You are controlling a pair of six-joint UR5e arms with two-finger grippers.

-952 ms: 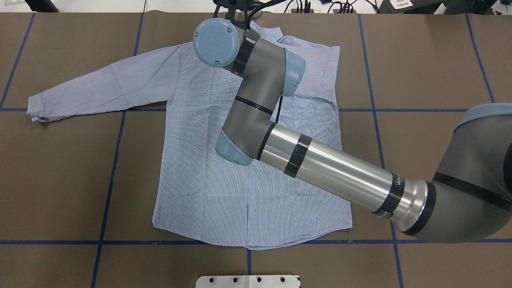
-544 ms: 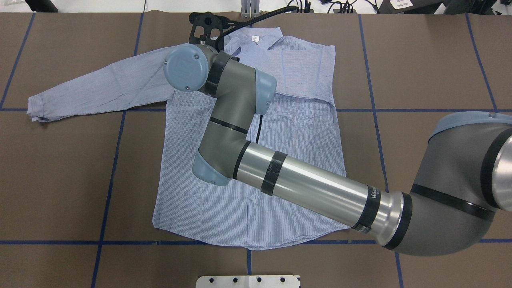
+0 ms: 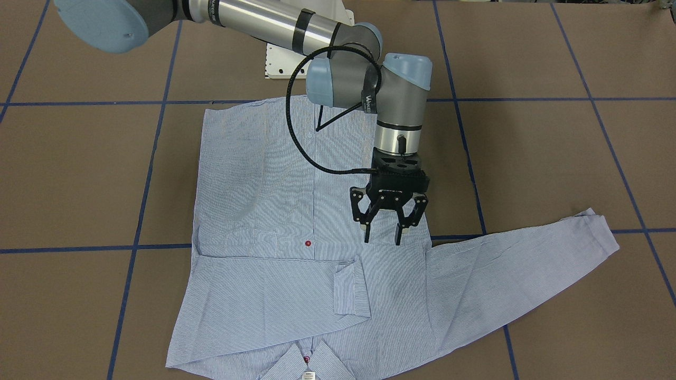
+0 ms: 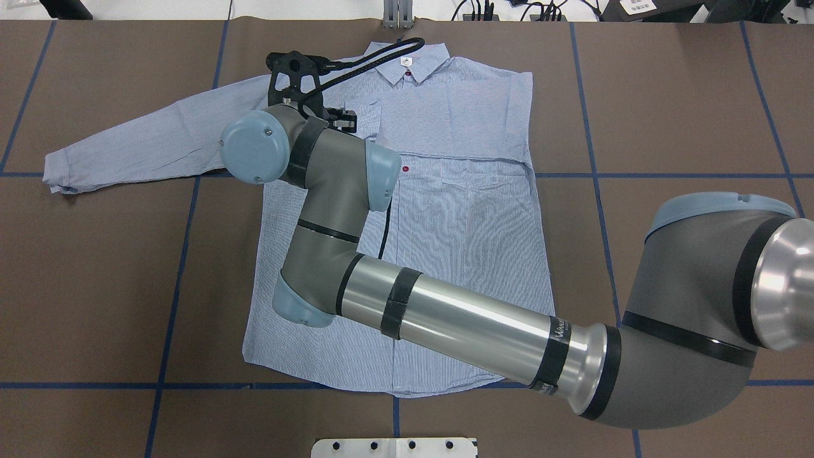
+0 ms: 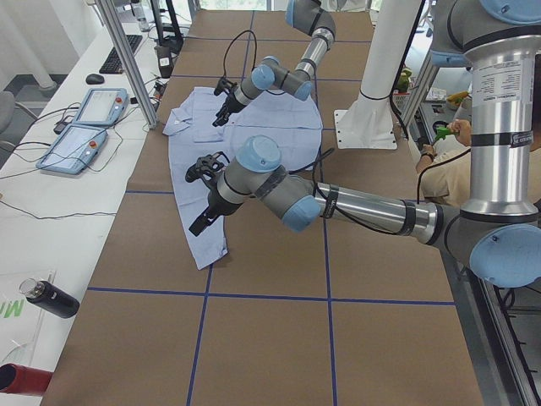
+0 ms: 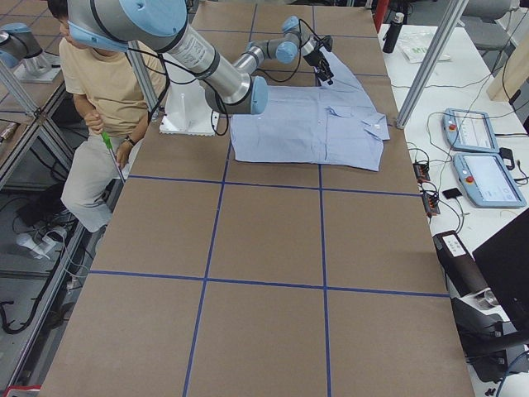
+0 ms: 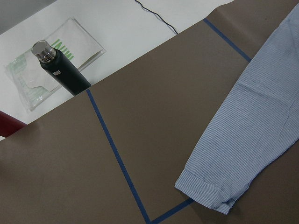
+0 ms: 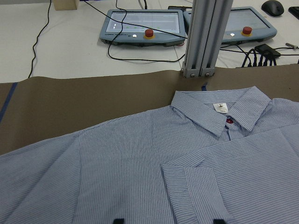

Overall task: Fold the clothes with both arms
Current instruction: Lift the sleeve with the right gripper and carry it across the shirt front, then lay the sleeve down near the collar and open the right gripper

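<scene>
The blue-and-white striped shirt lies flat, front up, collar at the far edge. One sleeve is folded across the chest, its cuff near the placket. The other sleeve stretches out left, and its cuff shows in the left wrist view. My right arm reaches across the shirt. Its gripper hovers open and empty over the shoulder by the stretched sleeve, and it also shows in the overhead view and the right wrist view. My left gripper shows only in the exterior left view, so I cannot tell whether it is open.
A white base plate sits at the near table edge. An aluminium post and teach pendants stand beyond the far edge. A black bottle lies beyond the far edge, toward the left. A person stands by the robot.
My right arm has swung left and back from the collar to above the shoulder by the stretched sleeve, uncovering the collar and the folded sleeve. The shirt has not moved.
</scene>
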